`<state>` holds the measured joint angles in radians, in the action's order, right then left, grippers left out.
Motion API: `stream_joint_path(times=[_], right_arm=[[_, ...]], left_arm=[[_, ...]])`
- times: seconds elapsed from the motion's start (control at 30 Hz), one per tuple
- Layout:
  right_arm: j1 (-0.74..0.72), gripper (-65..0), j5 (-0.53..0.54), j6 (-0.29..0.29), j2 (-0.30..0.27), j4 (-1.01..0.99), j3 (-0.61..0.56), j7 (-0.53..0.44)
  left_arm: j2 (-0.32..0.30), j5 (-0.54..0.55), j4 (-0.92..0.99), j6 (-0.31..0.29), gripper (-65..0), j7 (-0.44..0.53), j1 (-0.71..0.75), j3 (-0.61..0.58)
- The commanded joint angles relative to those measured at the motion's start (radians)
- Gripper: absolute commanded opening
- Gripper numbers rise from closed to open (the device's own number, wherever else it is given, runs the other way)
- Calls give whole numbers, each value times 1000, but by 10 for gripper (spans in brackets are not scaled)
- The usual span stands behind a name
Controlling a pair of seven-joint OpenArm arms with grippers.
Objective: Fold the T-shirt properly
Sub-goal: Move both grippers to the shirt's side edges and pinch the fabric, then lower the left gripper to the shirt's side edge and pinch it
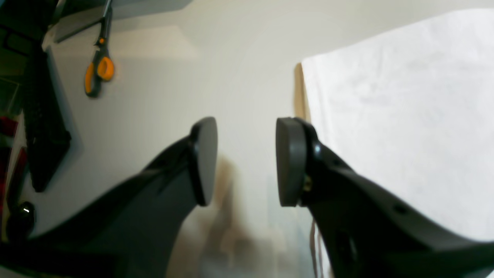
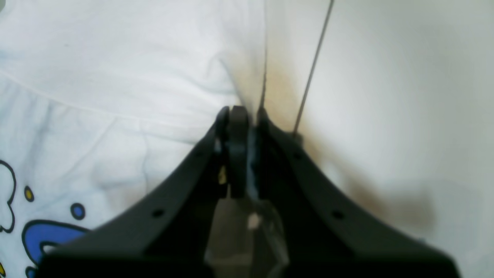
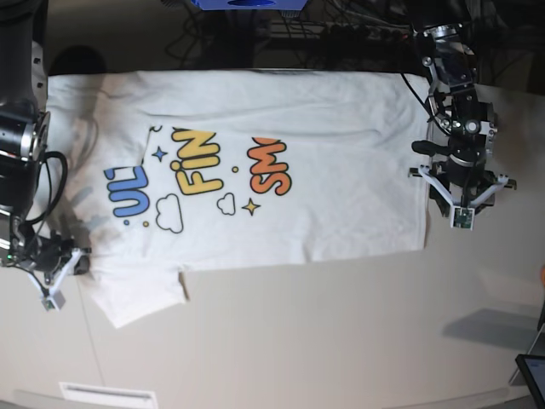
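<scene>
The T-shirt (image 3: 281,204) lies partly folded on the table, its far side turned over part of the print, print side up, showing blue, yellow and orange letters, clouds and stars. My right gripper (image 2: 245,112) sits at the shirt's sleeve-side edge (image 2: 115,77), its jaws pressed together with a thin sliver of white cloth between them. In the base view the right gripper (image 3: 58,266) is low at the shirt's left corner. My left gripper (image 1: 247,162) hangs open over bare table, just off the hem edge of the T-shirt (image 1: 405,116), with nothing between its pads (image 1: 289,162). In the base view the left gripper (image 3: 460,194) stands right of the hem.
Orange-handled scissors (image 1: 98,71) and a black keyboard-like slab (image 1: 42,127) lie on the table beyond the left gripper. Cables (image 3: 341,34) run along the table's far edge. A dark screen corner (image 3: 532,375) shows at the lower right.
</scene>
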<state>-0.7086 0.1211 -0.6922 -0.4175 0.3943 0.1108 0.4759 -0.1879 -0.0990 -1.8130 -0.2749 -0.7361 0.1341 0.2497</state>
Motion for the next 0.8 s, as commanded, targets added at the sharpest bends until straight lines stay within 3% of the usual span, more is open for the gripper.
stream_joint_path(times=[0.0, 0.1, 0.23, 0.63, 0.77], right_arm=[[-29, -649, 1, -6, -14, 12, 0, -4], [-27, -649, 1, -6, -14, 12, 0, -4], [-27, -649, 1, -6, -14, 12, 0, -4], [-27, -649, 1, -6, -14, 12, 0, -4], [-27, -649, 1, -6, -16, 12, 0, -4]], left_arm=[[-8, 5, 6, 7, -376, 13, -14, 30], [-6, 127, 77, -13, -244, -30, -73, 99], [-12, 351, 112, -137, -76, -125, -130, 234], [-12, 345, 410, -146, -77, -129, -365, 264], [-18, 339, 514, -146, -77, -129, -419, 198]])
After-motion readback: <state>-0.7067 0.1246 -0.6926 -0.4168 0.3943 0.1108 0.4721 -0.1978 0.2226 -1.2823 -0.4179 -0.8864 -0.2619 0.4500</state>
